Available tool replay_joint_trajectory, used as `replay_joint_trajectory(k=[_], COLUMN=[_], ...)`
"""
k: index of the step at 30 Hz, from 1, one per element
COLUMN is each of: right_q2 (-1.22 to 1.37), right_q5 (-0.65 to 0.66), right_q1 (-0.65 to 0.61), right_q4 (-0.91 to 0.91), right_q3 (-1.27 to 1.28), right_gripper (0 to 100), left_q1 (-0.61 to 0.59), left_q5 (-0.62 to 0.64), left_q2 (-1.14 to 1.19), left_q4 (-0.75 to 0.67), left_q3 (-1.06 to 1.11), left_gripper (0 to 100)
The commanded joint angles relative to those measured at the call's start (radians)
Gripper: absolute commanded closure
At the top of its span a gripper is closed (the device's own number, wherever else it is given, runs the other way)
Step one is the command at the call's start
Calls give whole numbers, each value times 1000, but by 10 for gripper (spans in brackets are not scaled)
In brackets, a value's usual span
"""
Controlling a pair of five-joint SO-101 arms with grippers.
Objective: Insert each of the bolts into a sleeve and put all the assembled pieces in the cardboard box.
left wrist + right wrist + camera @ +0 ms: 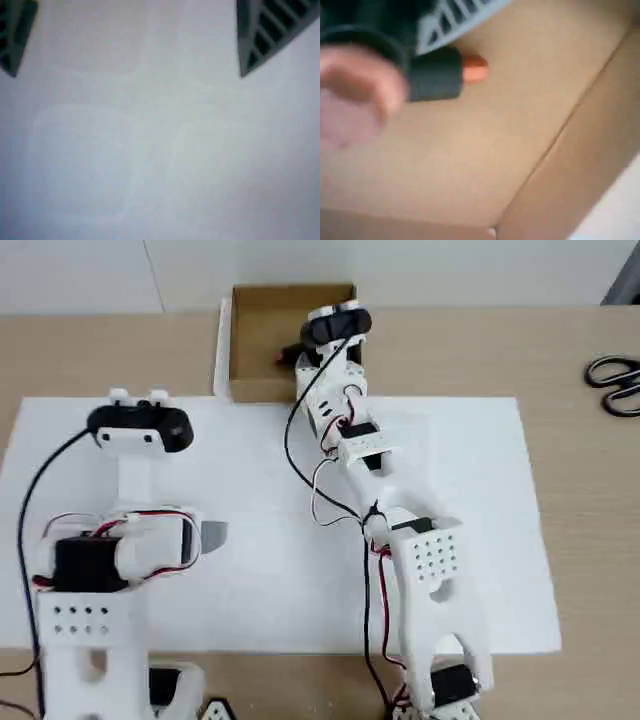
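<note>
"Where was the piece?"

"The right gripper (440,65) was closed on the black round sleeve (434,75). The orange bolt (475,69) poked out of one end. Both were inside the brown cardboard box (225,350), just over its floor. The box sat at the far edge of the bench (580,490)."

"So what could have gone wrong?"

"I think the bolt might have slipped out. If it sat loose in the sleeve, a drop or a bump on the box floor could have knocked the two apart."

"Anything else?"

"Yes. The arm reached in over the box's near wall. If it pulled back too low, it could have caught that wall and dragged or tipped the light box."

"And the other one?"

"The left gripper (127,70) was open wide and held nothing. It was over the white paper sheet (160,165), well away from the box, so I saw no trouble there."
</note>
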Motion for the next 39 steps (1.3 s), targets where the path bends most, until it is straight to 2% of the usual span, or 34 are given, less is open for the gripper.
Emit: replay_joint_trajectory(k=[1,15,30,39], right_q2=[-16,-82,-774,-1239], right_q5=[9,12,11,8], right_q1=[8,48,79,62], right_q4=[-22,-4,628,1161], right_q3=[-60,-144,-144,-144], right_gripper=[801,800,800,799], left_q1=[-6,-6,3,-3], left_q5=[-3,-3,-5,-5], left_q2=[-8,-9,-21,-348], left_q4=[-18,-18,-11,-15], left_q3=[-4,-5,-16,-30], left_gripper=[734,734,735,735])
